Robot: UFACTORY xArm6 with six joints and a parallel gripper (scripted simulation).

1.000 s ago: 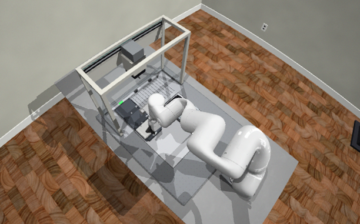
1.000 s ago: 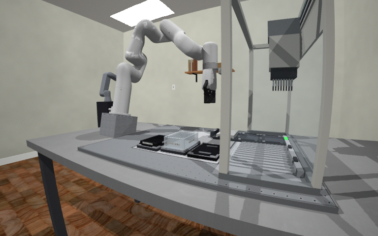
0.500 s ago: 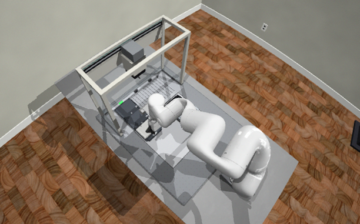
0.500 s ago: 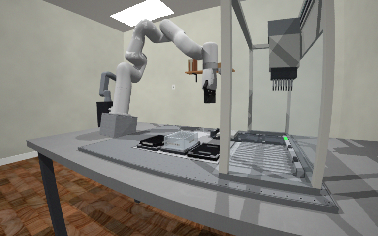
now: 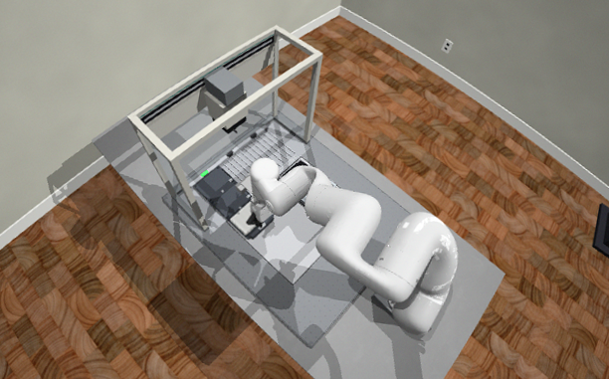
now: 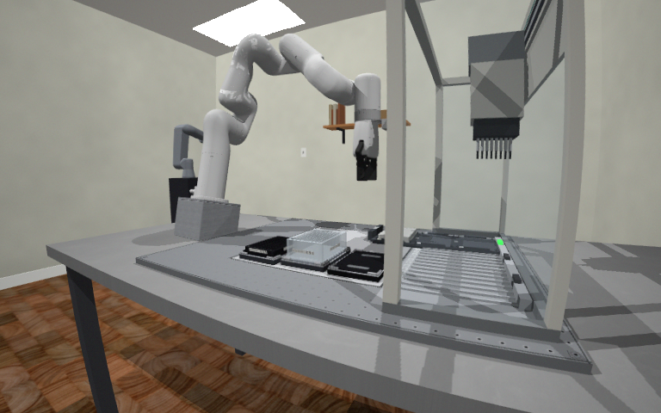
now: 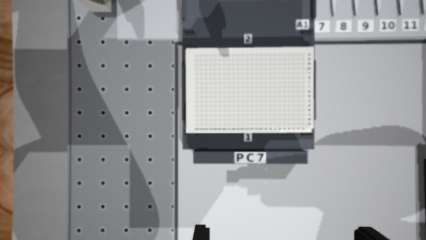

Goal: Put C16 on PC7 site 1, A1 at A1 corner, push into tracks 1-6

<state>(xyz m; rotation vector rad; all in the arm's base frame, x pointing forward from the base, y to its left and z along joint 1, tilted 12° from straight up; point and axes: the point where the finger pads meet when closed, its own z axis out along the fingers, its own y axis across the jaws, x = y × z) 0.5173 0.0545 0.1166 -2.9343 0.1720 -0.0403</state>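
In the wrist view the dark carrier PC7 lies lengthwise, with its labelled handle (image 7: 250,157) towards me. The white 384-well plate C16 (image 7: 249,90) sits flat on site 1, square to the carrier. Site 2 (image 7: 247,20) beyond it is empty and has an A1 mark at its right. The carrier (image 5: 224,193) reaches under the instrument frame, left of the tracks numbered from 7 (image 7: 321,26). A green lamp (image 6: 498,241) is lit behind it. My gripper (image 6: 366,172) is open and empty, high above the handle end; its fingertips show at the bottom.
Beside the apron, C15 (image 6: 265,248) and the clear deep-well block C51 (image 6: 317,245) sit in their nests; nest S3 (image 6: 358,265) is empty. The frame's white posts (image 6: 394,156) and the pipetting head (image 6: 494,97) stand over the rails (image 6: 453,272).
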